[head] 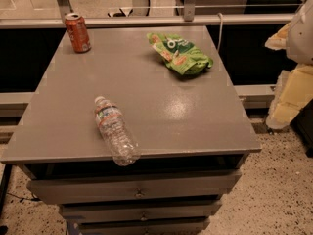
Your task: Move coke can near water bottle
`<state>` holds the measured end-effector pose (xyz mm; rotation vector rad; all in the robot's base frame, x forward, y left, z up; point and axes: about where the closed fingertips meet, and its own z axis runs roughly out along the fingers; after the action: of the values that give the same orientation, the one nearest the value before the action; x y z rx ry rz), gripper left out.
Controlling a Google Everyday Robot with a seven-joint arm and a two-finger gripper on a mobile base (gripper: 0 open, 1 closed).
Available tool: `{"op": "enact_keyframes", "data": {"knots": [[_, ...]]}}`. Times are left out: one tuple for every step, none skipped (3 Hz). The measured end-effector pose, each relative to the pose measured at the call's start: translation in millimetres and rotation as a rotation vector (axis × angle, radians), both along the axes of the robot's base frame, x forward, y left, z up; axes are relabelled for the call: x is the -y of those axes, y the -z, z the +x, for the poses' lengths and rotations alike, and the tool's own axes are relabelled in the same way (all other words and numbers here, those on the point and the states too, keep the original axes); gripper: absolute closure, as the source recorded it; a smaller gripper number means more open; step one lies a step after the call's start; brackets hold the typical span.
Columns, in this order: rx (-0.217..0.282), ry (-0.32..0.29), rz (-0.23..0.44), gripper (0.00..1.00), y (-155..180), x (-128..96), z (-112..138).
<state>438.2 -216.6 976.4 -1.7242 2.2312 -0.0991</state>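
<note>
The coke can (78, 32) stands upright at the far left corner of the grey table (146, 106). The water bottle (115, 130) lies on its side near the table's front edge, left of centre, with its cap pointing toward the far side and its base reaching the edge. My gripper (289, 82) is at the right edge of the view, off the right side of the table and above the floor. It is far from both the can and the bottle and holds nothing that I can see.
A green chip bag (180, 53) lies at the far right of the table top. A rail and window frame (146, 19) run behind the table. Drawers (139, 190) sit below the front edge. Speckled floor (279, 190) lies to the right.
</note>
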Motion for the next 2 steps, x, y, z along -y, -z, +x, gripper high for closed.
{"op": "enact_keyframes", "data": {"knots": [[0.0, 0.0, 0.0, 0.0, 0.0, 0.0, 0.0], [0.027, -0.056, 0.019, 0.0, -0.1, -8.3, 2.0]]}}
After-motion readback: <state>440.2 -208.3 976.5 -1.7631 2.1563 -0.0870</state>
